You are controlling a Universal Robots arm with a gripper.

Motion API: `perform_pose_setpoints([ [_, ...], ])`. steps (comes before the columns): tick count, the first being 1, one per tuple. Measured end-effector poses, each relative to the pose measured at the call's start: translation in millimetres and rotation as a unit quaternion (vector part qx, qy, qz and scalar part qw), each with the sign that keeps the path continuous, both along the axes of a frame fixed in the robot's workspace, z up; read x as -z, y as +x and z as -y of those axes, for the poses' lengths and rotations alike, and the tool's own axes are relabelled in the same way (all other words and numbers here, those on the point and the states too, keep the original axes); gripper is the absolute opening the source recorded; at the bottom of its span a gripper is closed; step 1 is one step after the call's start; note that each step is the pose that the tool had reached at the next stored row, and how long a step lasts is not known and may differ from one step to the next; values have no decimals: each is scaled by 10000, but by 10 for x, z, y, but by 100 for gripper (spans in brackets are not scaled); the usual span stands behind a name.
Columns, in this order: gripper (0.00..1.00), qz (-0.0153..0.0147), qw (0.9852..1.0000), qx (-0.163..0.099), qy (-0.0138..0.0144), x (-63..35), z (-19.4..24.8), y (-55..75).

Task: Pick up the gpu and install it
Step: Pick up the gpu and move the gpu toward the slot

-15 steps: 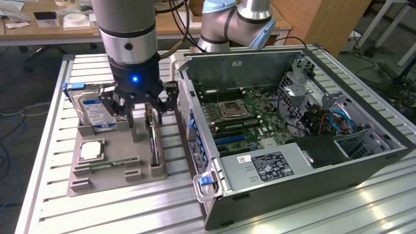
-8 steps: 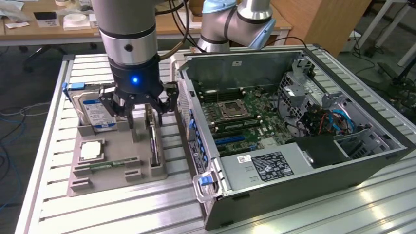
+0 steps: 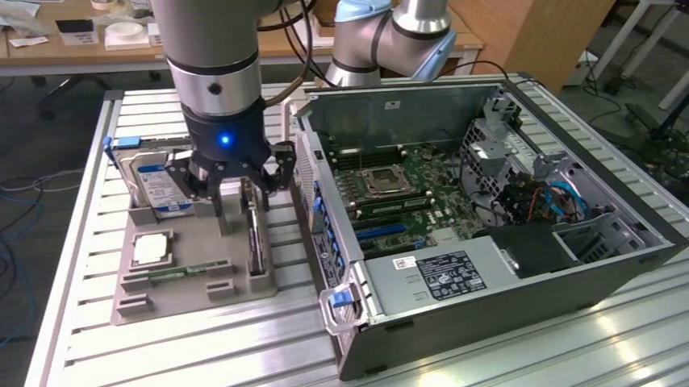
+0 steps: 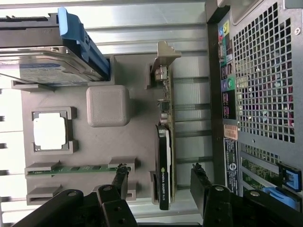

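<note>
Where the slatted metal table runs along the exterior view's left, item one: a grey parts holder, moulded with a pocket for each component so that every piece sits in a known pose.

- Hard drive: blue-labelled, stood on edge in the rear pocket, with a blue plastic rail at its top.
- Processor chip: laid flat in a square recess.
- Memory stick: green and narrow, seated in a long slot nearer the front.
- The gpu, next rightward: a black-faced card standing on its long edge in the slot along the holder's right side, silvery end bracket at the far end. Judged reason for the upright storage: both broad faces are left free for a pinch.
- Gripper: on the arm hanging straight down over that slot. The jaws are spread wide, with one finger on each side of the card and clear of it. Nothing is held, and the card is not yet lifted.
- Tower computer case, further right: laid on its side with the panel off, so the motherboard faces up and its slots can be reached from above.
- Inside the case: processor socket mid-board, labelled power supply toward the front, and blue cables by the drive cage at the far right.
</note>
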State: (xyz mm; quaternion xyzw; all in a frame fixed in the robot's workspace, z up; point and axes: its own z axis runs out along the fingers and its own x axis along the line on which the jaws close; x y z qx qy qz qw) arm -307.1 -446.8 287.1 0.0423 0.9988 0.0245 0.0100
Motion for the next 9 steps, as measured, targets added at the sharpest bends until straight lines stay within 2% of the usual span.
perform_pose_setpoints([
  [9,65,0,10000,0,0,33,0,0],
])
